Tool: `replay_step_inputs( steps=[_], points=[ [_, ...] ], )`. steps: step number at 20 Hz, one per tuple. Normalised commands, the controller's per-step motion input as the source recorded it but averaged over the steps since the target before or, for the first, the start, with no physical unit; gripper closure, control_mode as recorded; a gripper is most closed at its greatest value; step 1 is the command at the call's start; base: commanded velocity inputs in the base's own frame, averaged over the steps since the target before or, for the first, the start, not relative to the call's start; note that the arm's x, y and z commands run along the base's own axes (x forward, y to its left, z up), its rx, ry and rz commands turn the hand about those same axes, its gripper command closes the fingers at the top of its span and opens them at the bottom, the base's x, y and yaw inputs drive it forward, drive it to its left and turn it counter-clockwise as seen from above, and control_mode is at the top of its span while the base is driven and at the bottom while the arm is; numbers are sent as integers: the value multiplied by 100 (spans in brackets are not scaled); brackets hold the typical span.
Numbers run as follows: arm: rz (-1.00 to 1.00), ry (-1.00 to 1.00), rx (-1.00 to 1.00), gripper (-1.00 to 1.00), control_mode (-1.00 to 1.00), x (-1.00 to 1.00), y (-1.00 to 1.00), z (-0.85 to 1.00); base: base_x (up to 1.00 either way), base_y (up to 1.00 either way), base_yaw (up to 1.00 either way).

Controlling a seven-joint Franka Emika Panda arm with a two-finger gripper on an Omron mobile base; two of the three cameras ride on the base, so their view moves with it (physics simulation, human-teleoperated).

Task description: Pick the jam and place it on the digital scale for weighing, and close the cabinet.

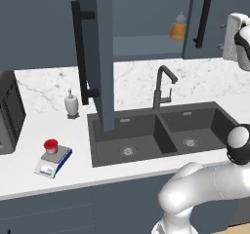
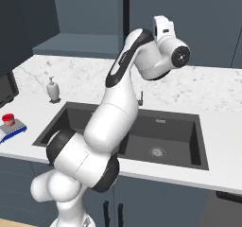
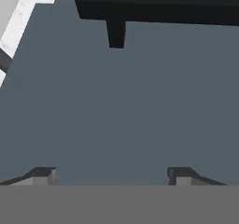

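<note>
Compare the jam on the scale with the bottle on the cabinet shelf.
The jam is short with a bright red lid; the amber bottle is taller with a pale cap. The jam sits low on the digital scale on the counter; the bottle stands high on the shelf inside the open cabinet. Both are upright.

A white marble-look tabletop with grey veining, smooth and faintly glossy; a matt black double sink with small metal drains; a dark, dull-metal faucet; the cabinet in flat, matt slate-blue with a smooth black bar handle; the jam with a bright red, plastic-looking lid; the digital scale with a matt grey top; an amber bottle; a glossy white arm.
</note>
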Motion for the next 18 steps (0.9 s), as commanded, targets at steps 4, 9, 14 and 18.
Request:
replay_step_inputs(
  steps=[4, 9, 14, 18],
  points=[
    [0, -21, 0, -100, -100, 54, 0, -37, 0, 0, 0],
    [-3, -32, -7, -100, -100, -37, 44, -24, 0, 0, 0],
    [-14, -48, -2, -100, -100, -82, 96, -96, 0, 0, 0],
    [-30, -60, 1, -100, -100, -47, 100, -63, 0, 0, 0]
  ],
)
